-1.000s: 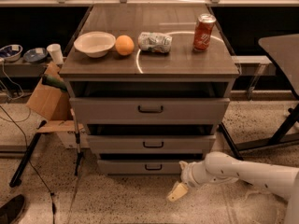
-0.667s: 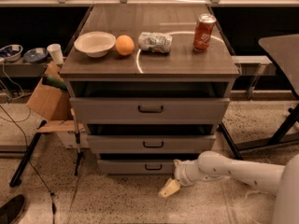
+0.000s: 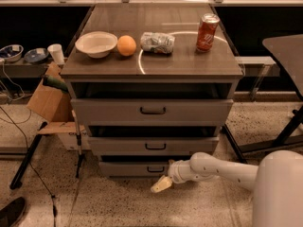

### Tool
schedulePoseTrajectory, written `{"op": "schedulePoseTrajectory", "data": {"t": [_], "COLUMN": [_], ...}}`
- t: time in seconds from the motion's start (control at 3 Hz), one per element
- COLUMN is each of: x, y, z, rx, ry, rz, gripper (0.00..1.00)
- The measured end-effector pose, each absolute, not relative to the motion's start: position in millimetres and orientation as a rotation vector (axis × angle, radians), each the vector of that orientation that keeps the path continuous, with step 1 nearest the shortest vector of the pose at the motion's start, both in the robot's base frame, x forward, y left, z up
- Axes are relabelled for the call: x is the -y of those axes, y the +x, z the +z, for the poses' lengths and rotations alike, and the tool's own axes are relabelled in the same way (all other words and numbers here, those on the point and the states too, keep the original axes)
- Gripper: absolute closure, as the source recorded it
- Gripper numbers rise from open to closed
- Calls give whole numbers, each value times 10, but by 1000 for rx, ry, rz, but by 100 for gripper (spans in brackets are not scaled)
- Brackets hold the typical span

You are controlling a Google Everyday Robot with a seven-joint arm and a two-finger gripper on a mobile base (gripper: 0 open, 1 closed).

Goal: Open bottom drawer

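Observation:
The bottom drawer [image 3: 128, 169] is the narrowest grey front at the foot of the cabinet, with a small black bar handle [image 3: 155, 169]. It looks closed or nearly so. My white arm reaches in from the lower right. My gripper [image 3: 160, 185] is low near the floor, just below and slightly right of that handle, with its pale tip pointing down-left. It does not touch the handle.
Above are the mid drawer [image 3: 154, 145] and the widest top drawer [image 3: 151, 110]. On the cabinet top stand a white bowl [image 3: 96, 43], an orange [image 3: 126, 45], a crumpled bag [image 3: 157, 42] and a red can [image 3: 207, 32]. A cardboard box [image 3: 49, 100] and stand legs sit left; a table [image 3: 284, 46] is on the right.
My gripper has moved left along the floor, from below the right part of the bottom drawer to just under its handle.

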State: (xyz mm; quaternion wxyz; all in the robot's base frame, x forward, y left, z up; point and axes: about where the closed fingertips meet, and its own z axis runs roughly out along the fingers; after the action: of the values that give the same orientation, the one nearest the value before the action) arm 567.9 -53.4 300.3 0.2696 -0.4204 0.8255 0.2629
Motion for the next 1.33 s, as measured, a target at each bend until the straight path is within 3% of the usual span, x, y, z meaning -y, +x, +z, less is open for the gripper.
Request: {"op": "schedulePoseTrajectory", "data": {"t": [1.33], "x": [154], "y": [6218], "z": [2356], "rx": [-2262], "ry": [-988], "rz": [737], "gripper": [0]}}
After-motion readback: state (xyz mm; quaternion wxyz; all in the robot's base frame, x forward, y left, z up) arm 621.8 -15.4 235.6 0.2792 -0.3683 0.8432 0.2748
